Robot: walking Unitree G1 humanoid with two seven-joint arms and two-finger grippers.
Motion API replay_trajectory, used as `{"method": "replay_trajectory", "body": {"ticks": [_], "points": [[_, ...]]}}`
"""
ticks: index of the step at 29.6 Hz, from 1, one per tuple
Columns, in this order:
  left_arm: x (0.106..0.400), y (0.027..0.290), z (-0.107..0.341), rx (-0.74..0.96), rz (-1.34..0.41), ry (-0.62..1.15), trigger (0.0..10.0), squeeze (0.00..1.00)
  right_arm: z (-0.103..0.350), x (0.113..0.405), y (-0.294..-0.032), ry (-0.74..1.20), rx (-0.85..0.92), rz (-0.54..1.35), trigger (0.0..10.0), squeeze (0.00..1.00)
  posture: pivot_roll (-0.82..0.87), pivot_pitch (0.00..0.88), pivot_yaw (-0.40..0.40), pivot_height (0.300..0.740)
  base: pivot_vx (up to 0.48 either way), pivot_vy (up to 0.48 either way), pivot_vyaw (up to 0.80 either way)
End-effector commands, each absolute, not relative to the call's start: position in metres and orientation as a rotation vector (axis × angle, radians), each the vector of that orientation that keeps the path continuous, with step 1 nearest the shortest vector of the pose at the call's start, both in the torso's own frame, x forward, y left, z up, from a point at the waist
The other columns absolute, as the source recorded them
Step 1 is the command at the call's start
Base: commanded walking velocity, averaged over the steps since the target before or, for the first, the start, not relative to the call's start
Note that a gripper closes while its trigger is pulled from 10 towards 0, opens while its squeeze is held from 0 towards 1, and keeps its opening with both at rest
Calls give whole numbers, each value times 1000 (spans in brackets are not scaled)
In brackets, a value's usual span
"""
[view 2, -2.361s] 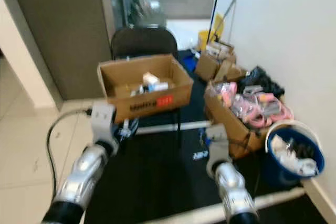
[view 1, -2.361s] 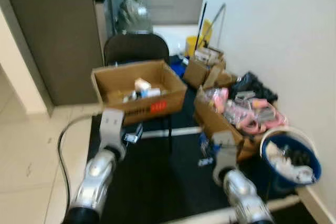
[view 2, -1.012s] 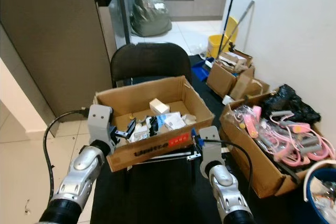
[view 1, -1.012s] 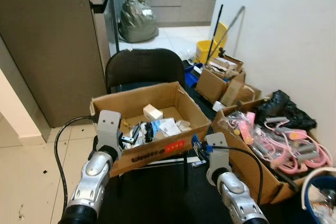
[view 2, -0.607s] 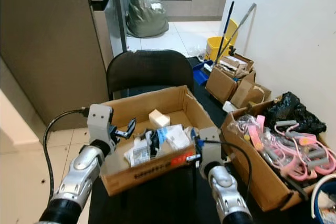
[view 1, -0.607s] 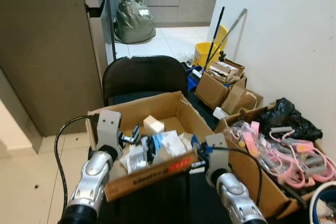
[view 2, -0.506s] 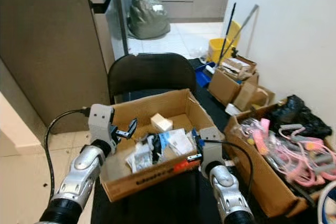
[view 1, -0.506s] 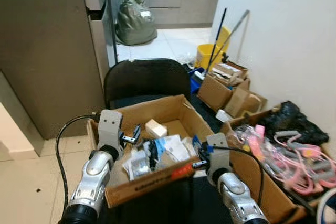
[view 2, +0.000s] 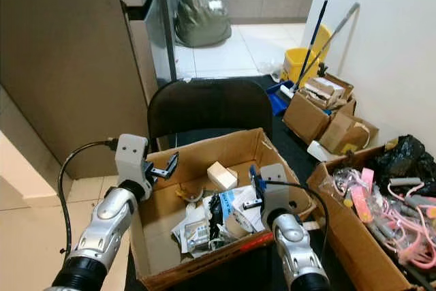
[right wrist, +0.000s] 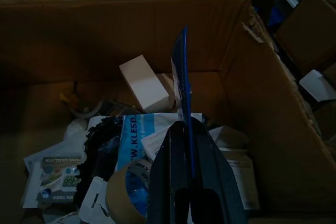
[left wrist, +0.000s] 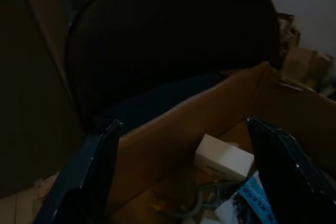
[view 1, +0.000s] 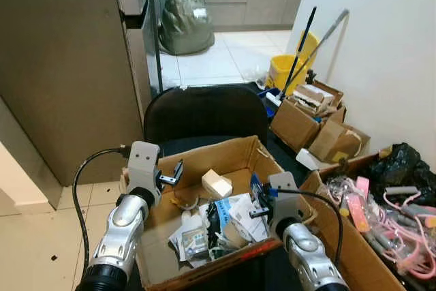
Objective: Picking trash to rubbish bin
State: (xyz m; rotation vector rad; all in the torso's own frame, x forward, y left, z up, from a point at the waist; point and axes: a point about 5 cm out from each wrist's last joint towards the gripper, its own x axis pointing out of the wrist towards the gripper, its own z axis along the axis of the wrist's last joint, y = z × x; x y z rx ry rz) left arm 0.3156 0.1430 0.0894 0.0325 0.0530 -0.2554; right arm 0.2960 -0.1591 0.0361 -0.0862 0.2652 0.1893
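Two silver arms reached forward over an open cardboard box (view 1: 204,233) that sat on the seat of a black chair (view 1: 204,115) in the left eye view. The left gripper (view 1: 174,172) hung just above the box's near-left wall, its black fingers spread apart with nothing between them. The right gripper (view 1: 256,196) hovered over the box's right half, its fingers pressed together on a thin blue card (view 1: 254,185) standing on edge. Inside the box lay a small white carton (view 1: 216,183) toward the back wall, with blue-and-white printed packets (view 1: 235,215) and loose paper nearer the front. Beside the box, toward the white wall, stood a second carton holding pink cables (view 1: 381,226), with a black bag (view 1: 409,165) behind it. Beyond the chair were smaller cartons (view 1: 303,115), a yellow bucket (view 1: 289,73) with a mop handle, and a grey-green sack (view 1: 185,11) on the tiled floor.

From the right eye view the same layout showed, both grippers over the box.

Along the left wrist view, the two dark fingers (left wrist: 86,174) stood wide apart, framing the chair back, the box's rear wall and the white carton.

Along the right wrist view, the closed fingers (right wrist: 191,182) pinched the blue card upright above the box's contents, over a roll of tape (right wrist: 127,188) and a printed packet, with the white carton farther in.
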Motion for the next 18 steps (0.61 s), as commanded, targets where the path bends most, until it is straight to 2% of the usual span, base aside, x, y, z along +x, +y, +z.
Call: {"method": "replay_trajectory", "body": {"ticks": [1, 5, 11, 18], "points": [[314, 142, 87, 85, -297, 71, 10000, 0, 32, 294, -161, 280, -87, 183, 10000, 0, -42, 46, -7, 740, 0, 0, 0], [314, 140, 86, 124, -349, 78, 10000, 0, 34, 296, -159, 271, -98, 194, 10000, 0, -42, 48, -6, 740, 0, 0, 0], [305, 139, 75, 205, -676, 193, 10000, 0, 46, 317, -149, 255, -159, 259, 10000, 0, -41, 46, -4, 740, 0, 0, 0], [295, 151, 73, 168, -843, 294, 10000, 0, 57, 335, -132, 279, -245, 346, 10000, 0, -40, 44, -5, 740, 0, 0, 0]]}}
